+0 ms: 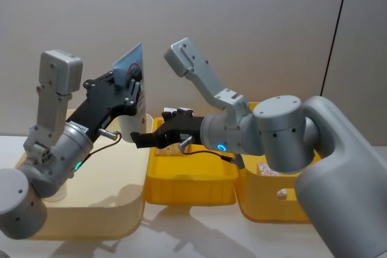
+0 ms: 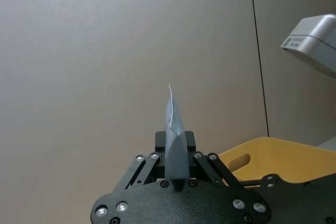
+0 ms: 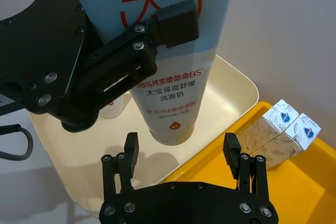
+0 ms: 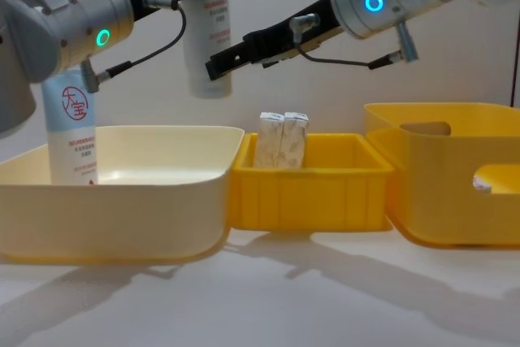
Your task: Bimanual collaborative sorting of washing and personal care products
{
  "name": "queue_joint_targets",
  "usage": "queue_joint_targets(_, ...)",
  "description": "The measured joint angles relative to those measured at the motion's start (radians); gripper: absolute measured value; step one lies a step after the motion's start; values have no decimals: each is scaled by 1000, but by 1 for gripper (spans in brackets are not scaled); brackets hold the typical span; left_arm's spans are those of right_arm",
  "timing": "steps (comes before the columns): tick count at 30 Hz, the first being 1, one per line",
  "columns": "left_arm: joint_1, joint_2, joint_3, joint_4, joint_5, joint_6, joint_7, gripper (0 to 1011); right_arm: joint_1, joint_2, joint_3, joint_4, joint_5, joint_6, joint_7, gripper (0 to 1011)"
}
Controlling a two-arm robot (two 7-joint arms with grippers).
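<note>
The cream tub [image 4: 122, 193] is the anchor here. Left gripper [image 3: 152, 35] hangs above its far right corner, fingers [image 3: 176, 19] pinching a pale-blue squeeze tube [image 3: 173, 77] across the upper body, cap end down, clear of the tub. Right gripper [image 3: 181, 156] sits just right of that tube, fingers [image 3: 128, 153] spread, nothing between them. A second tube [image 4: 71, 132] stands inside the tub at left. Two speckled cartons [image 4: 283, 140] stand in the small yellow bin [image 4: 309, 193] beside the tub's right.

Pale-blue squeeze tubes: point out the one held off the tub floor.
The pale-blue squeeze tube clamped in the left gripper hangs above the cream tub; the other tube stands upright inside it.
</note>
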Motion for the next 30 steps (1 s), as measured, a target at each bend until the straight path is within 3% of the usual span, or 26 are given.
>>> queue_joint_targets(30,-17,-14,22,-2,-4,21,4,191,19,-54,-1,77,17,-90,-64,1001)
